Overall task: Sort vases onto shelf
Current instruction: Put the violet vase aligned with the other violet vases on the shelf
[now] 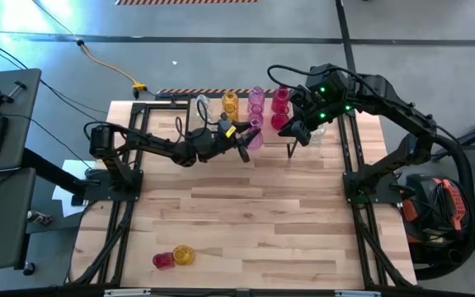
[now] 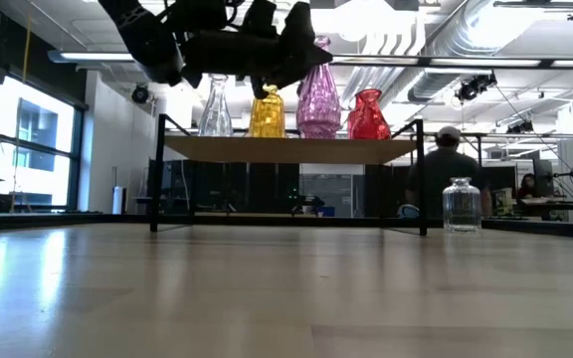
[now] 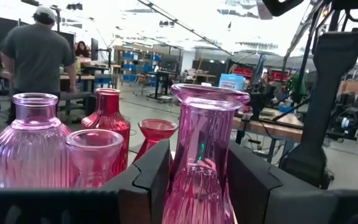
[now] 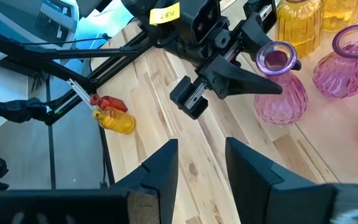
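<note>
The shelf (image 2: 286, 149) stands at the far side of the table. A clear vase (image 2: 215, 107), an amber vase (image 2: 266, 114) and a red vase (image 2: 368, 116) stand on its top. My left gripper (image 3: 201, 180) reaches over the shelf from the table's left and is shut on a pink vase (image 3: 201, 155). That vase's base (image 2: 318, 131) is level with the shelf top. More pink and red vases (image 3: 30, 143) stand just behind it. My right gripper (image 4: 197, 162) hangs open above the shelf's right part with nothing between its fingers. My left gripper pinches the pink vase between its two fingers (image 3: 151, 180), on opposite sides of the ribbed body just below the neck (image 4: 272, 87). The fingers come about level from the table's left. The vase is nearly upright. I cannot tell whether its base rests on the shelf top.
A clear vase (image 2: 461, 204) stands on the table right of the shelf. A red vase (image 1: 163, 261) and an amber vase (image 1: 183, 255) lie together near the table's front left. A person (image 2: 446, 169) is in the room behind the table.
</note>
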Controlling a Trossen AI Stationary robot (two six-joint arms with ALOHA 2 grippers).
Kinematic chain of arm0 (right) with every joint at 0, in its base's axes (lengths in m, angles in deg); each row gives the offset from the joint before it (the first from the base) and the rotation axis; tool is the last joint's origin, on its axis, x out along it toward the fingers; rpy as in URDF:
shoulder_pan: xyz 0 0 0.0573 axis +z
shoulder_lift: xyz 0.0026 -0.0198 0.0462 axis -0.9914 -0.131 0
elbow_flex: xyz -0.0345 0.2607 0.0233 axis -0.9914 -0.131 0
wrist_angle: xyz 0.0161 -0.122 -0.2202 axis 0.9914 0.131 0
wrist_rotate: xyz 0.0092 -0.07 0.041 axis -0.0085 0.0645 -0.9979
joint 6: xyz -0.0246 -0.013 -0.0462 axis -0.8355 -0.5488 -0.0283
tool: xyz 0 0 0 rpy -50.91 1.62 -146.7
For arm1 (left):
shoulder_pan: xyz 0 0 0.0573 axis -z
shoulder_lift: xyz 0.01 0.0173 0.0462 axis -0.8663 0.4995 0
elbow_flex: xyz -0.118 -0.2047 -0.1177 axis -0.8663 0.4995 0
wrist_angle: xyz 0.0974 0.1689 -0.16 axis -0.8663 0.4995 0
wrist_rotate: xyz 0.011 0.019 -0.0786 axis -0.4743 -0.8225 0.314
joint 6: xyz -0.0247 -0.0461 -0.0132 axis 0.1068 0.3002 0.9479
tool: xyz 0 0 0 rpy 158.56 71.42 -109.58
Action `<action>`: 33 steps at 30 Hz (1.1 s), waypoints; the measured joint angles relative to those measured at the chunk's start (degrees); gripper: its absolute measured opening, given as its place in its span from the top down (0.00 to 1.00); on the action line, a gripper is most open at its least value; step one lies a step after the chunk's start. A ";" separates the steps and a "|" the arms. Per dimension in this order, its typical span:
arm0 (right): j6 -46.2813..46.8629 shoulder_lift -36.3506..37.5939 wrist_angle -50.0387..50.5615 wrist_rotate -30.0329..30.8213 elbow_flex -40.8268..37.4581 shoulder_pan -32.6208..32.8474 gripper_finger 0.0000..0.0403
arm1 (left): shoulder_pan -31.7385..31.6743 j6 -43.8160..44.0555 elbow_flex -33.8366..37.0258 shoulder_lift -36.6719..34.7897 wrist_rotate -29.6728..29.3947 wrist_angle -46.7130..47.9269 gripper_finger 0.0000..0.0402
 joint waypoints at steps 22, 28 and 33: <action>-0.05 8.00 4.07 6.85 -0.02 -0.07 0.72 | 6.16 -7.88 -4.98 -0.02 -18.76 4.88 0.71; 2.23 10.72 4.57 9.55 -0.02 -0.07 0.72 | 8.01 -5.87 -7.63 -0.05 -24.13 11.31 0.71; 4.41 11.17 6.28 10.17 -0.02 0.02 0.72 | 8.05 -2.61 -7.63 -0.04 -25.56 11.21 0.71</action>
